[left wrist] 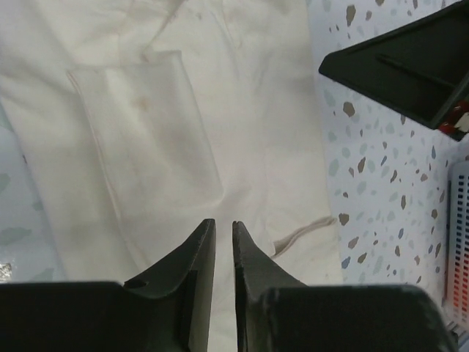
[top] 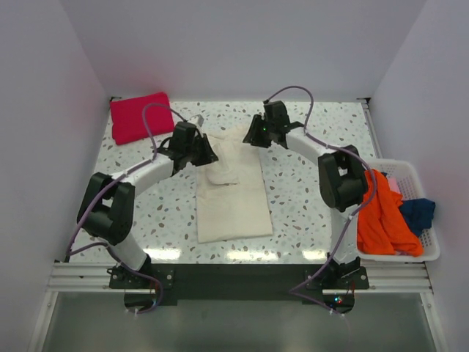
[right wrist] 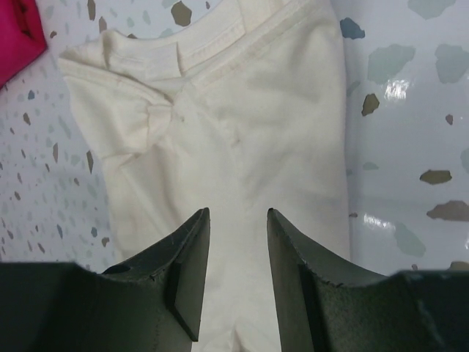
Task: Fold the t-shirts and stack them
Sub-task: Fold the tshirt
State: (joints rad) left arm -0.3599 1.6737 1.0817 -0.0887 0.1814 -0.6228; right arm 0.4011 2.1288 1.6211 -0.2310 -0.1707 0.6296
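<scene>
A cream t-shirt [top: 231, 198] lies folded into a long strip down the middle of the table, with a sleeve [left wrist: 146, 132] folded over its upper part. My left gripper [top: 205, 155] hovers low over the strip's upper left. Its jaws [left wrist: 224, 224] are open only by a narrow slit, and nothing shows pinched between them. My right gripper [top: 253, 136] is open over the collar end [right wrist: 256, 117], its jaws [right wrist: 238, 213] partway apart with only cloth below. A folded red t-shirt [top: 141, 116] rests at the far left corner. Orange [top: 385, 216] and blue [top: 418, 213] t-shirts lie crumpled in a basket.
The white plastic basket [top: 432, 253] stands at the table's right edge, next to the right arm's elbow. White walls enclose the speckled table [top: 308, 198] on three sides. The right gripper's black body [left wrist: 410, 66] shows in the left wrist view, close by.
</scene>
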